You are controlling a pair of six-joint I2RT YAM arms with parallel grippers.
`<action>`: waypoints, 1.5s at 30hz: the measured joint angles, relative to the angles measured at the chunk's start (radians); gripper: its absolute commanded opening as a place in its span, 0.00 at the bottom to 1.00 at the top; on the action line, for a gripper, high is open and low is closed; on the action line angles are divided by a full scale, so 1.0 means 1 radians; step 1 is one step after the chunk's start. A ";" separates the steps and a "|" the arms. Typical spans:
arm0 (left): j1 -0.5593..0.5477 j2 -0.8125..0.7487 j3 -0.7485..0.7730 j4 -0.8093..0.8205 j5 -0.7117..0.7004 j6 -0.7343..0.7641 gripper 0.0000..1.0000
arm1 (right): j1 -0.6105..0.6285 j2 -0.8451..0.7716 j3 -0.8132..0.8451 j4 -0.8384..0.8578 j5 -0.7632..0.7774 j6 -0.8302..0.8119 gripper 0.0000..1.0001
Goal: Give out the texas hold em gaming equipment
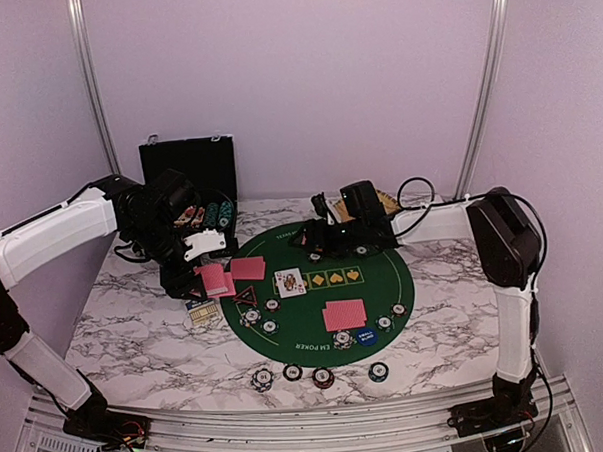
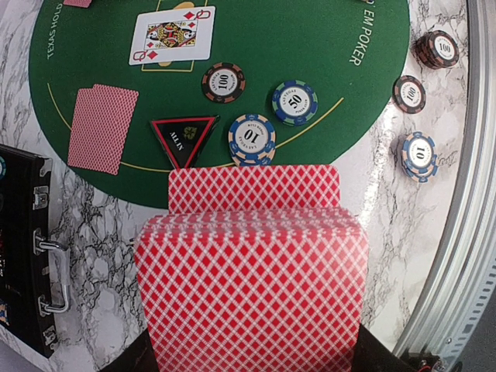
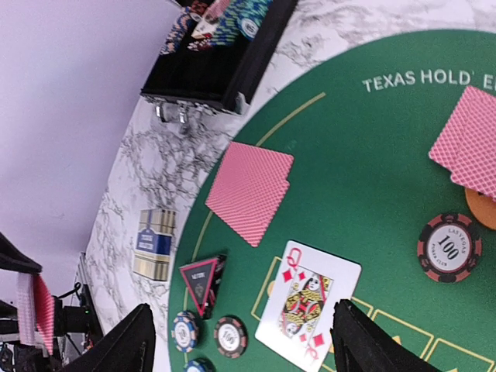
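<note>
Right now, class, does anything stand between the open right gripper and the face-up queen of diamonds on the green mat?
Nothing visible does. The right gripper is open, and the queen of diamonds lies uncovered on the green mat; the triangular marker sits off to its side, apart.

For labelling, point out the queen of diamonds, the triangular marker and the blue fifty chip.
queen of diamonds (image 2: pixel 172 35), left wrist view, card centre.
triangular marker (image 2: pixel 184 139), left wrist view, black middle.
blue fifty chip (image 2: pixel 294 102), left wrist view, centre label.

Orange disc (image 3: pixel 484 211), probably a button, half off-frame.
</note>
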 measured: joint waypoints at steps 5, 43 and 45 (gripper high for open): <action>0.000 0.000 0.000 0.000 0.003 0.000 0.00 | 0.048 -0.077 -0.029 0.056 -0.019 0.058 0.82; 0.003 0.000 0.000 -0.018 0.014 0.002 0.00 | 0.295 0.069 -0.102 0.510 -0.203 0.529 0.90; 0.003 0.000 0.000 -0.016 0.015 0.002 0.00 | 0.285 0.039 -0.142 0.497 -0.190 0.518 0.90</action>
